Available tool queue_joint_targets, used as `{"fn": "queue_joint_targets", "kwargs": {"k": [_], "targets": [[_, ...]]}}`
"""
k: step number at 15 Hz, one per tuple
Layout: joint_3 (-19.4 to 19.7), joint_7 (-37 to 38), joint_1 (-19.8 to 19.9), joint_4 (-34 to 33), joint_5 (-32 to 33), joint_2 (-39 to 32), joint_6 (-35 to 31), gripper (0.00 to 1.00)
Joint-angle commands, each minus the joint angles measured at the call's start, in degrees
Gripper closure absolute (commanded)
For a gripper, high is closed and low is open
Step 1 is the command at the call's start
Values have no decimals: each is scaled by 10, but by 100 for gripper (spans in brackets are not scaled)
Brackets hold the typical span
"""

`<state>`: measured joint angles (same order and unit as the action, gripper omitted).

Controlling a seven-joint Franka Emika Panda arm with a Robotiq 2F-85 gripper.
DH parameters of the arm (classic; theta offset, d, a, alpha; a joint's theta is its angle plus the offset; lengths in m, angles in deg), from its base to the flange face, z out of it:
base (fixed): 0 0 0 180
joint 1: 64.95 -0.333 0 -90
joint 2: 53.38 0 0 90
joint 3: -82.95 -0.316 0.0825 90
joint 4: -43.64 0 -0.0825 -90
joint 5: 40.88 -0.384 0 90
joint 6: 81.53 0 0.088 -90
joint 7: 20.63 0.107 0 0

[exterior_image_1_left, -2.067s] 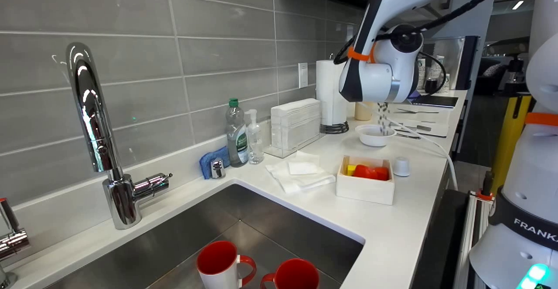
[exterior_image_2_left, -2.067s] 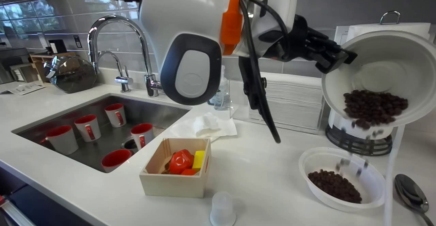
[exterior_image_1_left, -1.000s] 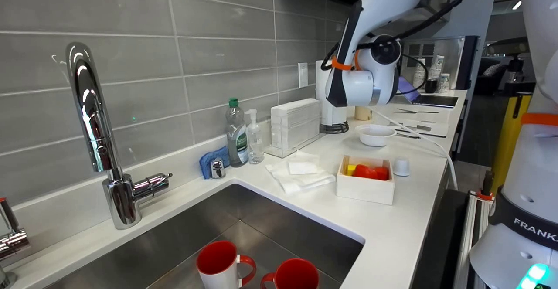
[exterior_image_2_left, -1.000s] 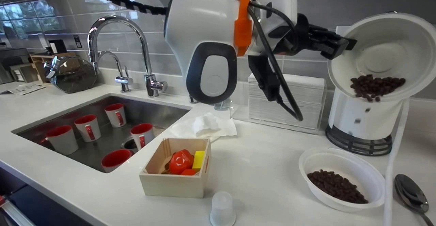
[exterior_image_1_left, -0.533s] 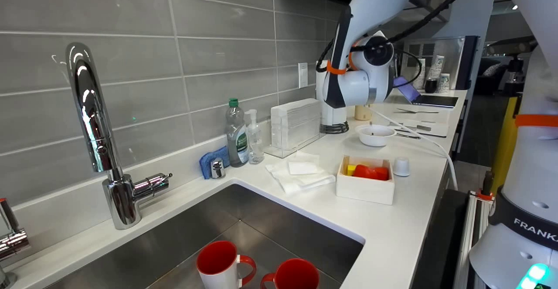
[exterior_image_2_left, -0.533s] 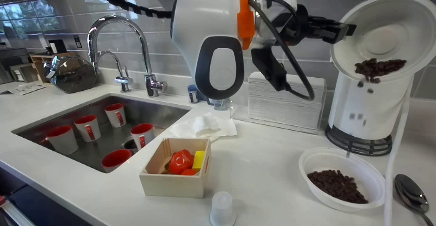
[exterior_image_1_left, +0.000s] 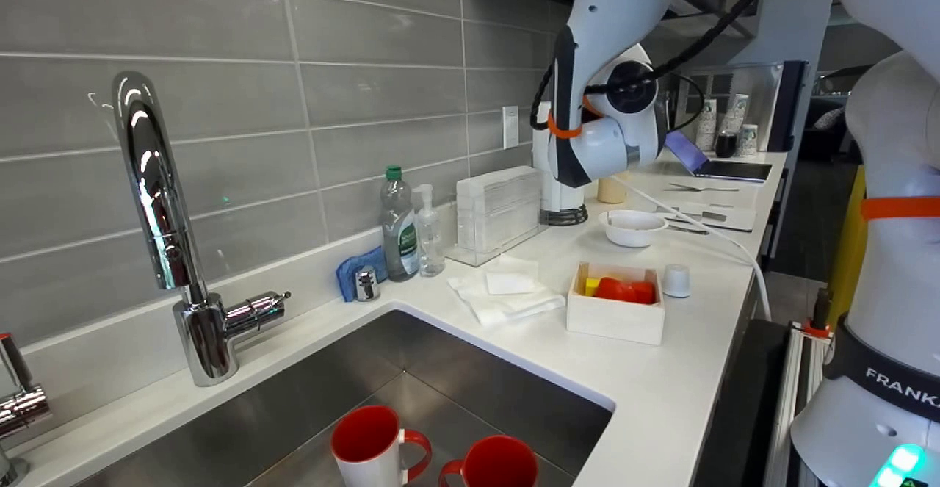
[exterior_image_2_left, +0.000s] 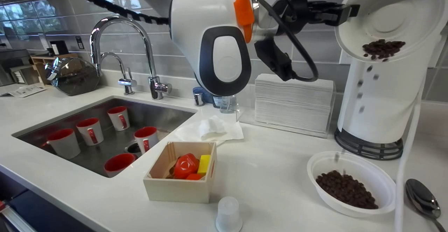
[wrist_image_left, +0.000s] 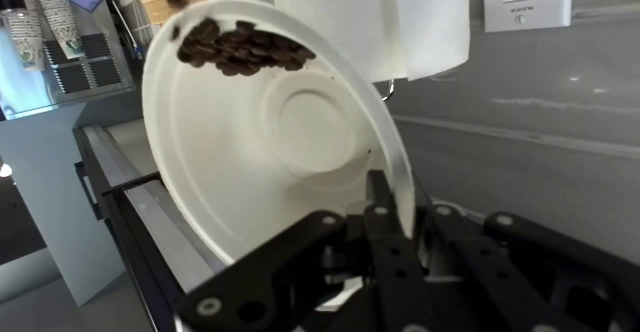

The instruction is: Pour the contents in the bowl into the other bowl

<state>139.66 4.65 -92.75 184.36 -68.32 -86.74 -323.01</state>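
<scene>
plainly, the white counter [exterior_image_2_left: 273,148] spans most, cut away by the sink [exterior_image_1_left: 499,388]. in an exterior view the arm [exterior_image_1_left: 602,149] covers what it carries; in an exterior view the bowl [exterior_image_2_left: 388,15] shows tipped in the air, the gripper [exterior_image_2_left: 350,11] clamped on its rim. the other bowl [exterior_image_2_left: 371,177] sits on the counter below. a wooden crate [exterior_image_2_left: 178,191] stands near a corner of the sink, with bare counter between it and the other bowl; a small white cup [exterior_image_1_left: 676,281] stands near the counter's outer edge. brown bits [exterior_image_2_left: 383,48] lie in both bowls, some blurred in mid-air between; the wrist view adds dark specks [wrist_image_left: 369,150] on the tipped bowl's inner wall.
</scene>
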Motion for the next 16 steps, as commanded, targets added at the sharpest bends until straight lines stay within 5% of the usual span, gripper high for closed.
{"fn": "queue_joint_targets", "kwargs": {"k": [1, 6, 16], "targets": [[76, 95, -72, 25, -31, -95, -18, 100], [103, 185, -104, 64, -55, -175, -17, 100], [94, 256, -107, 76, -101, -261, -17, 100]]}}
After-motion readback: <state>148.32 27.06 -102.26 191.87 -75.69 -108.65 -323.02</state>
